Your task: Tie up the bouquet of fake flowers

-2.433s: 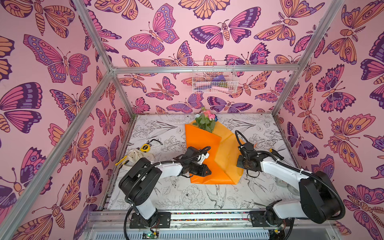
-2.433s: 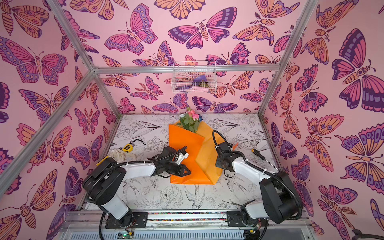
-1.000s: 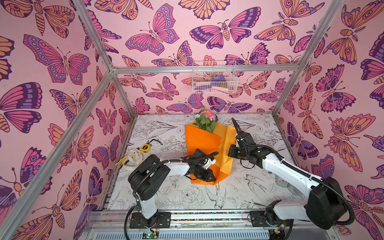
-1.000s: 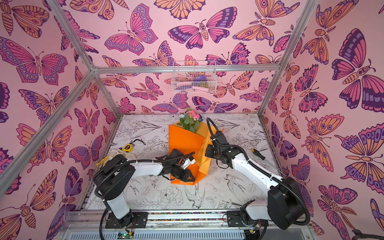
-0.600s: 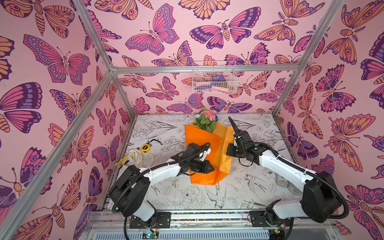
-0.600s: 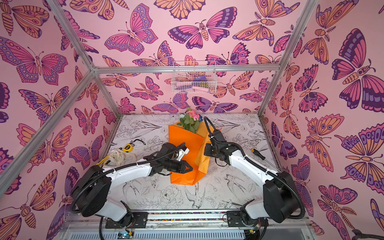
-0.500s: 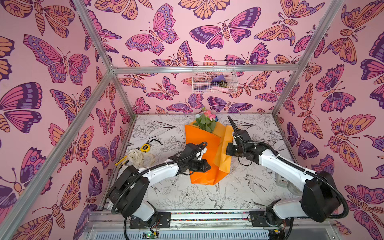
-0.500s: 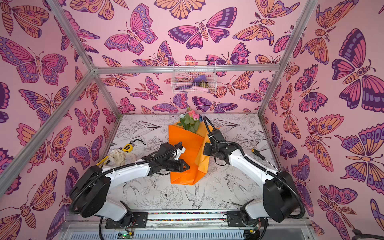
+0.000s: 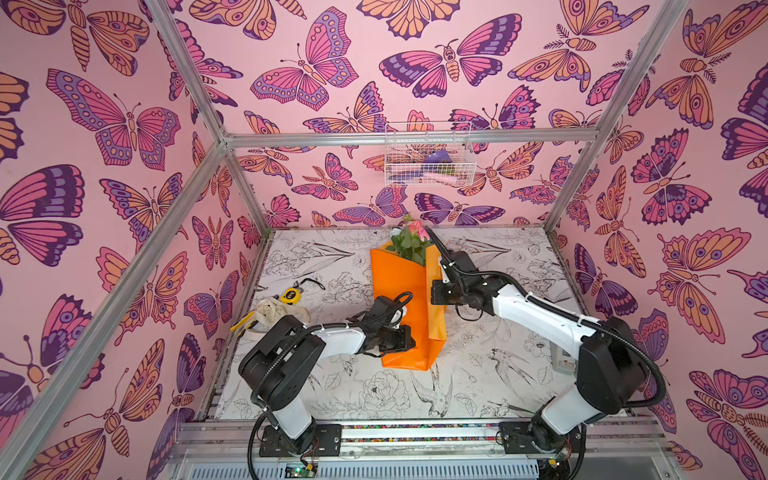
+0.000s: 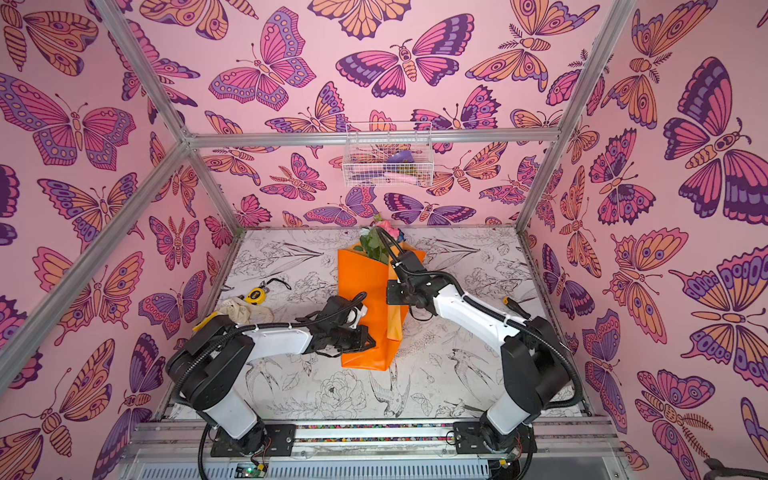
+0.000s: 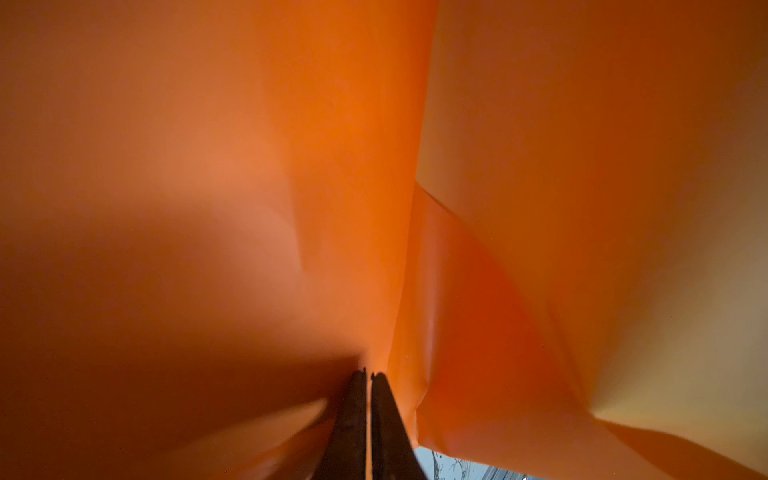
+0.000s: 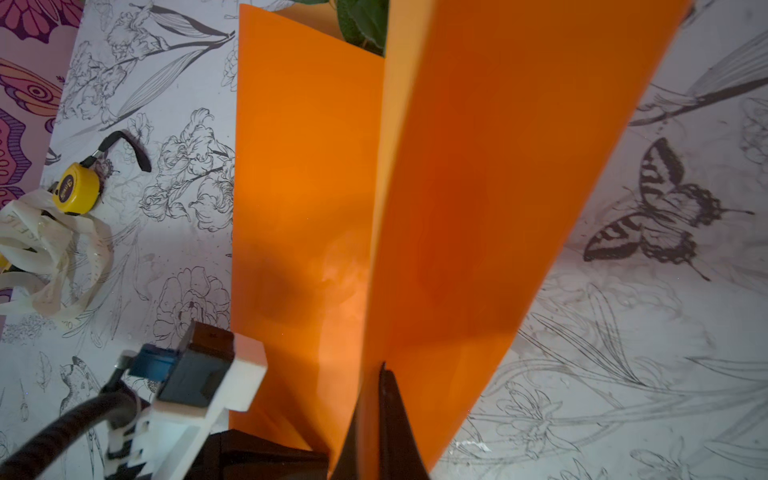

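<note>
— Where is the bouquet (image 9: 405, 299) now?

— It lies in the middle of the table (image 9: 498, 374), as both top views show. The flowers (image 9: 411, 241) point to the back wall, and pink blooms and green leaves come out of the far end of the orange paper (image 10: 365, 291).

— And the left gripper (image 11: 368, 376)?

— It is at the near part of the paper, about the middle of its width. In the left wrist view its two fingers stand almost together, with only a thin slit between them, and a fold of the paper runs down into their tips. So it pinches the paper.

— What does the right gripper (image 12: 382, 370) do?

— Its jaws are closed too. They hold the right flap of the paper by its edge, and this flap stands up from the table, beside the flat left part.

— Is anything else on the table?

— Yes. A yellow tape measure (image 9: 289, 296) and a cream ribbon (image 9: 270, 311) lie near the left wall, just beside each other and well apart from the bouquet.
</note>
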Controlling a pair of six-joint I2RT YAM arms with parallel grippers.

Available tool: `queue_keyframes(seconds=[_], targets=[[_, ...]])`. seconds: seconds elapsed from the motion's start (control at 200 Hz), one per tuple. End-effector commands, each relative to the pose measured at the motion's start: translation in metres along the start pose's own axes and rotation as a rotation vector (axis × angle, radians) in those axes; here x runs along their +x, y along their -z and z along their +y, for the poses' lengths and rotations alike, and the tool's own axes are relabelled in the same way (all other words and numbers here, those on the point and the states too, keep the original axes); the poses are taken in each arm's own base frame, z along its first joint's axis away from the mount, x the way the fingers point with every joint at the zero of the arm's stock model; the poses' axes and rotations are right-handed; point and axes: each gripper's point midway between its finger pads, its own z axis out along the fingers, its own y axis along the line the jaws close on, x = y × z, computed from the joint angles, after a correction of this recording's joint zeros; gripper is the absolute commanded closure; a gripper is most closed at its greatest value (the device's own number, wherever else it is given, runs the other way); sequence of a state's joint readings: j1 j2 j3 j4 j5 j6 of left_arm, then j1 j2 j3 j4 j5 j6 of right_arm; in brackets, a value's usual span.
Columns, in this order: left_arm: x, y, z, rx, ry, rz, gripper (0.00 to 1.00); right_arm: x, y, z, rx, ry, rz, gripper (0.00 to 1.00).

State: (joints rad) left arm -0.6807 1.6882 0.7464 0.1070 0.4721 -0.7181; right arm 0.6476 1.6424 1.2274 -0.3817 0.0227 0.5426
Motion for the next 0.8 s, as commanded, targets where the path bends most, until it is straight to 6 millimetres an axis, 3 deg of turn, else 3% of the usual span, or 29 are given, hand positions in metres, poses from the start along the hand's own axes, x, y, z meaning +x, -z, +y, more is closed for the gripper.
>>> queue_keyframes(seconds=[0.0, 0.235, 0.511, 0.646, 0.796], targets=[[0.006, -0.005, 0.006, 0.01, 0.018, 0.015, 0.91, 0.004, -0.012, 0.021, -0.026, 0.062, 0.041, 1.0], [0.007, -0.003, 0.006, 0.014, 0.028, 0.01, 0.92, 0.013, -0.05, 0.058, -0.107, 0.098, 0.117, 1.0], [0.005, 0.032, 0.002, 0.05, 0.117, -0.05, 0.84, 0.021, -0.074, 0.055, -0.079, 0.113, 0.154, 1.0], [0.001, 0.056, 0.018, 0.019, 0.212, -0.109, 0.84, 0.023, -0.084, 0.055, -0.068, 0.116, 0.167, 1.0], [-0.002, 0.072, 0.056, -0.108, 0.302, -0.197, 0.84, 0.021, -0.092, 0.055, -0.055, 0.105, 0.163, 1.0]])
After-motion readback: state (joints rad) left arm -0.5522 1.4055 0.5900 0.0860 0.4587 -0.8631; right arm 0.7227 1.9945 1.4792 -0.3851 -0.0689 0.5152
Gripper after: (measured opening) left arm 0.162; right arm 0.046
